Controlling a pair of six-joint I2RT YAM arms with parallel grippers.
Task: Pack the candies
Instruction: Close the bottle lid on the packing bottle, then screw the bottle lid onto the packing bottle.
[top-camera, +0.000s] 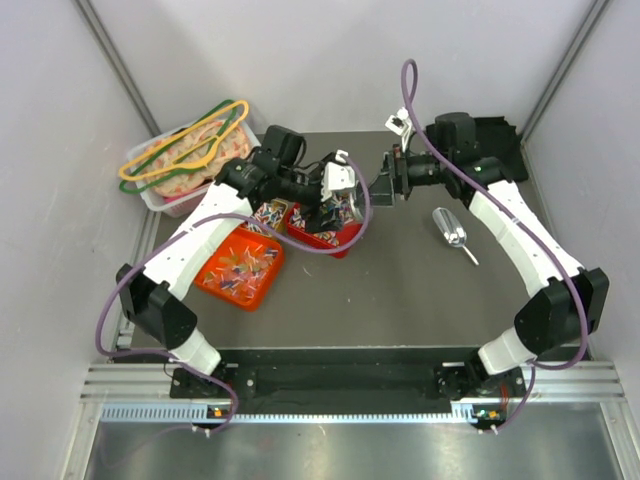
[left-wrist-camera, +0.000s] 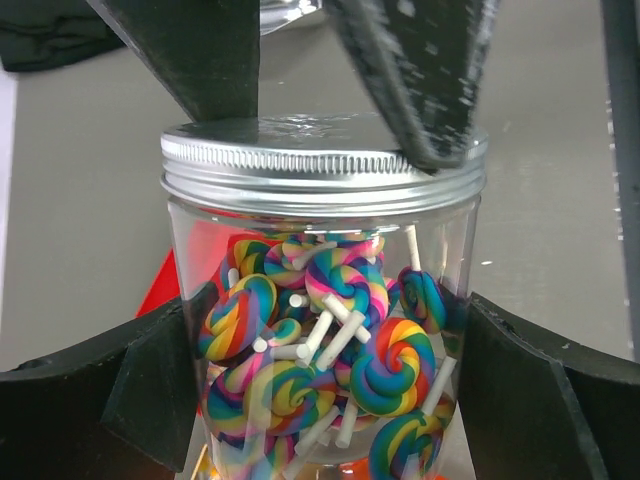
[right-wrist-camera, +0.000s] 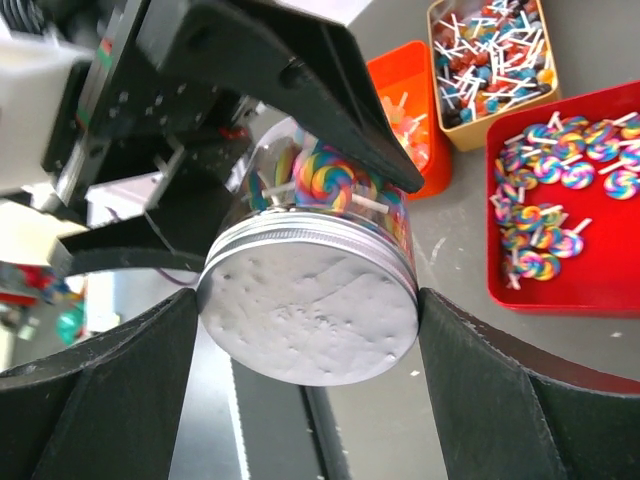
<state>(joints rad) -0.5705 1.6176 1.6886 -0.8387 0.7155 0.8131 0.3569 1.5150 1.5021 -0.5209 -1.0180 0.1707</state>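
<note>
The candies (left-wrist-camera: 330, 360) sit packed in the clear jar (left-wrist-camera: 322, 235), and we see the left gripper (left-wrist-camera: 325, 400) clamped round its body, mid-air. The jar's long axis points straight at the right gripper (right-wrist-camera: 310, 325), whose fingers press the silver lid (right-wrist-camera: 305, 300) from both sides.

Lollipops (left-wrist-camera: 395, 365) fill a jar (left-wrist-camera: 445, 250), its lid (right-wrist-camera: 308, 310) facing right, at mid-table, apparently above a tray (top-camera: 345, 245); another tray (top-camera: 212, 288) lies nearer and left, a scoop (top-camera: 452, 234) right, a bin (top-camera: 160, 197) in the far-left corner.
</note>
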